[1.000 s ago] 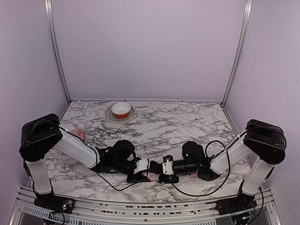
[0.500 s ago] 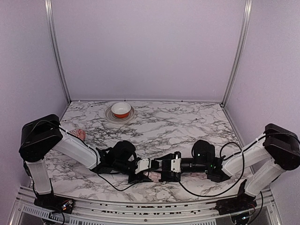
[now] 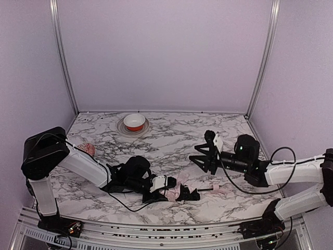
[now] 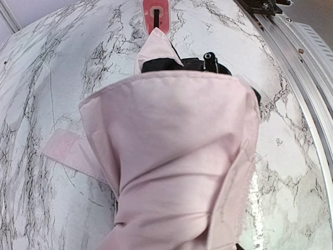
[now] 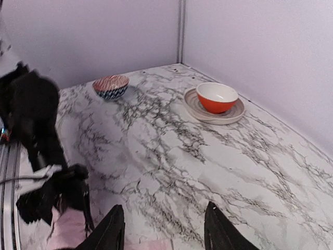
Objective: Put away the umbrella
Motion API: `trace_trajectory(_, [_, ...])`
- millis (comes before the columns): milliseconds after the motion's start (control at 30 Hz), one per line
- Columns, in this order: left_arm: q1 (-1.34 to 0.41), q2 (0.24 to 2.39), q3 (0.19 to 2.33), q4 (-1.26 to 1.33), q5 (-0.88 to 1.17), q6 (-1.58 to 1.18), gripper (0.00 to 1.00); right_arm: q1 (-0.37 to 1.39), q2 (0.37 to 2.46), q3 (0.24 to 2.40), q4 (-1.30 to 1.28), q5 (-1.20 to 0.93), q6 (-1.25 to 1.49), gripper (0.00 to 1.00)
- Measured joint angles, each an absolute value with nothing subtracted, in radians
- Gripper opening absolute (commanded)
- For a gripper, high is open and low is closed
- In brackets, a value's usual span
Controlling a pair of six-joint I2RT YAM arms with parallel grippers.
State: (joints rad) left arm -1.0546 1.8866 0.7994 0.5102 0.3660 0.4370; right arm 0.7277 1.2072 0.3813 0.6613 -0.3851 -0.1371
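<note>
Bench: white marble-pattern top with dark grey veining. Walls: plain pale lilac panels at the back and on both sides. Aluminium uprights stand in the two back corners. Aluminium rail runs along the near bench edge. Light even, shadows soft.

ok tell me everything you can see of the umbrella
The umbrella is a compact folding one, pale pink fabric loosely bunched, black lining showing at its end, a thin black shaft leading to a pink handle. It lies flat on the marble table near the front edge, the left tool gripping its fabric.
</note>
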Motion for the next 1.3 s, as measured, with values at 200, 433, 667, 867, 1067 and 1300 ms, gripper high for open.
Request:
trace_trajectory(200, [-1.055,1.887,0.801,0.5,0.364,0.466,0.0,0.654,1.383,0.886,0.192,-0.304,0.059,0.39])
trace_trajectory(433, [-1.067,1.88,0.801,0.487,0.321,0.517,0.0,0.653,1.553,1.002,-0.176,-0.319,0.189,0.39])
trace_trajectory(667, [-1.075,1.863,0.801,0.475,0.212,0.512,0.0,0.637,1.567,0.951,-0.278,-0.34,0.207,0.39])
trace_trajectory(867, [-1.07,1.803,0.801,0.42,0.114,0.463,0.0,0.607,1.606,0.963,-0.304,-0.304,0.204,0.41])
trace_trajectory(1067, [-1.029,1.723,0.807,0.395,0.089,0.371,0.0,0.564,1.475,0.964,-0.29,-0.265,0.163,0.43])
trace_trajectory(1300, [-0.978,1.648,0.901,0.267,0.017,0.332,0.0,0.542,1.102,0.831,-0.045,-0.344,0.01,0.47])
